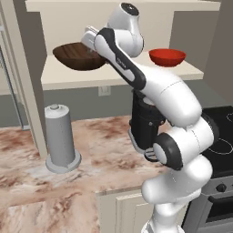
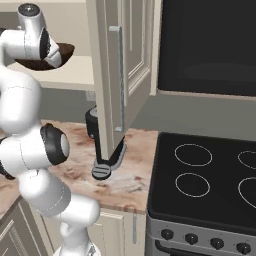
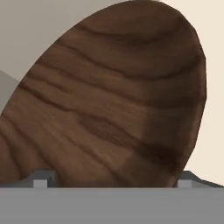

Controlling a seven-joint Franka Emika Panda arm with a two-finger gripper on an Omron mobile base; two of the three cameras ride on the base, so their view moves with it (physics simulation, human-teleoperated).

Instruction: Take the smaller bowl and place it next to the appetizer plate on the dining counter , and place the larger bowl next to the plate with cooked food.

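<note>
Arm reaches up to shelf, gripper (image 3: 113, 181) (jaws wide) facing larger bowl (image 3: 109, 100).

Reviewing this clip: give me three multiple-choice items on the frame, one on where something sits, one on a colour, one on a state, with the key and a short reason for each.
1. Where do the two bowls sit?
A. on the cabinet shelf
B. on the stove
C. on the marble worktop

2. What colour is the smaller bowl?
A. white
B. red-orange
C. dark brown

3. How do the gripper's jaws stand?
A. shut on the smaller bowl
C. shut on nothing
B. wide open at the larger bowl

Key: 1 A, the larger bowl and the smaller bowl both rest on the cabinet shelf above the worktop. 2 B, it is glossy red-orange beside the wood-grained brown one. 3 B, in the hand view the fingertips stand far apart at the bottom corners, so the gripper is open with the wooden bowl between them.
</note>
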